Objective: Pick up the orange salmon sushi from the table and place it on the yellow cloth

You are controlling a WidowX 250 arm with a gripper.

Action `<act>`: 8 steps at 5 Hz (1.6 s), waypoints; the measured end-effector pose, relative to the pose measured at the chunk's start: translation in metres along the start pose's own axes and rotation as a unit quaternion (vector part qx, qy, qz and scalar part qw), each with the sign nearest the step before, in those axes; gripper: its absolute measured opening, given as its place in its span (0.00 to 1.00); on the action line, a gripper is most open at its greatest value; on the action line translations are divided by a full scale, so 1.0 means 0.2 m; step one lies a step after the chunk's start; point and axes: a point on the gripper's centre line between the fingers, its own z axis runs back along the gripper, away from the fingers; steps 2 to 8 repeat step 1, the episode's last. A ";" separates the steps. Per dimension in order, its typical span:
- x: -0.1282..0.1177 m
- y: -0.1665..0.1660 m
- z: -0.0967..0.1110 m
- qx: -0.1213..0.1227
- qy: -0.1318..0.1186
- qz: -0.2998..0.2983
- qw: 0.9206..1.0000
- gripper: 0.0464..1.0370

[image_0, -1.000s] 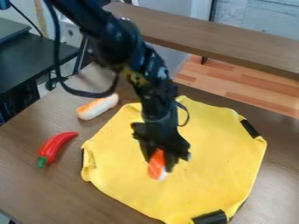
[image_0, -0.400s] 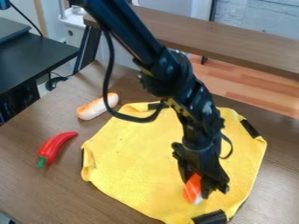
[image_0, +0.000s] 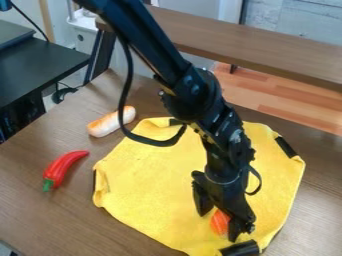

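So the gripper point(image_0: 218, 226) is hanging down over the lower part of a yellow cloth point(image_0: 153, 185), and its fingers are spread, not pressed together. The orange thing point(image_0: 220, 221), which looks kinda like a piece of toy sushi, is sitting right between them, closer to the finger on the right of the view. There's a bit of a gap to the other finger, so I wouldn't call that a pinch. Can't really tell if the near finger is touching it, since the finger partly covers it. The cloth spreads out all around the gripper, with rough, folded edges and some dark patches along them: one point(image_0: 240, 248) just below the fingers and another point(image_0: 286, 147) up and to the right. Well off to the left of the gripper, past the edge of the cloth, a red chili pepper point(image_0: 65, 165) is lying on the brown table point(image_0: 40, 217), green stem end pointing down toward the bottom of the view. Farther up and left from the gripper there's a stubby white and orange roll-shaped thing point(image_0: 110, 122), also straight on the table, near the cloth's upper left edge. A black cable point(image_0: 125, 90) loops down off the arm right beside that one. Way up behind the gripper you've got a long brown wooden bench top point(image_0: 267, 52), with wood flooring point(image_0: 294, 106) below it, and a black table point(image_0: 40, 70) over in the upper left.
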 end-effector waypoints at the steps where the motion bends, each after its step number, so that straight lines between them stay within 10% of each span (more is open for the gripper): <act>1: 0.00 0.05 0.23 -0.019 -0.042 0.018 0.999 0.96; 8: 0.00 0.05 0.23 -0.019 -0.042 0.018 0.999 0.96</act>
